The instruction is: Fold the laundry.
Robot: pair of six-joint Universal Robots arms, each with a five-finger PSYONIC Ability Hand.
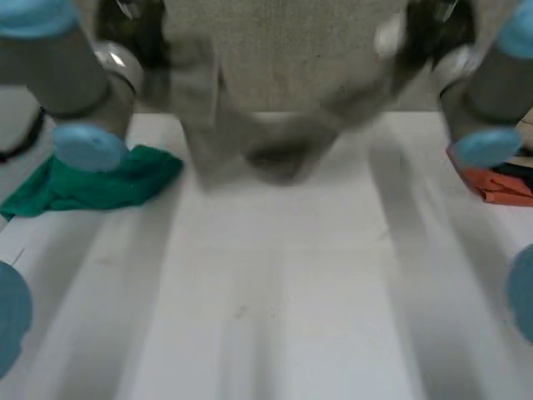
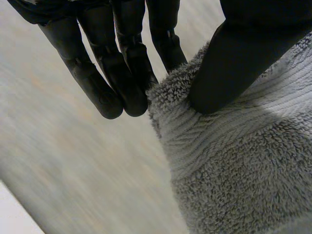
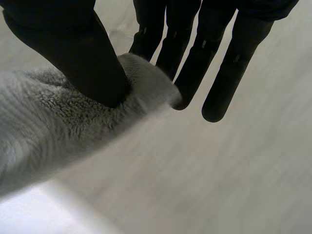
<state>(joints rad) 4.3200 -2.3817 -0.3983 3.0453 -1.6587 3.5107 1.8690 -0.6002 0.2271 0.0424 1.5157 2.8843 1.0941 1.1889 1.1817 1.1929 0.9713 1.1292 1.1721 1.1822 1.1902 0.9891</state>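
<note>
Here one towel (image 2: 234, 185), two robot hands (image 2: 122, 73) (image 3: 68, 44)

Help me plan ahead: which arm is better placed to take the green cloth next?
Left, likely: the green cloth lies by the left arm. For now, left hand and right hand both pinch the grey towel.

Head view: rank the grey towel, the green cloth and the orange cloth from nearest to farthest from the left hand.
1. The grey towel: pinched at a corner by the left hand itself.
2. The green cloth: lying on the table, on the robot's left side.
3. The orange cloth: across the table, at its right edge.
</note>
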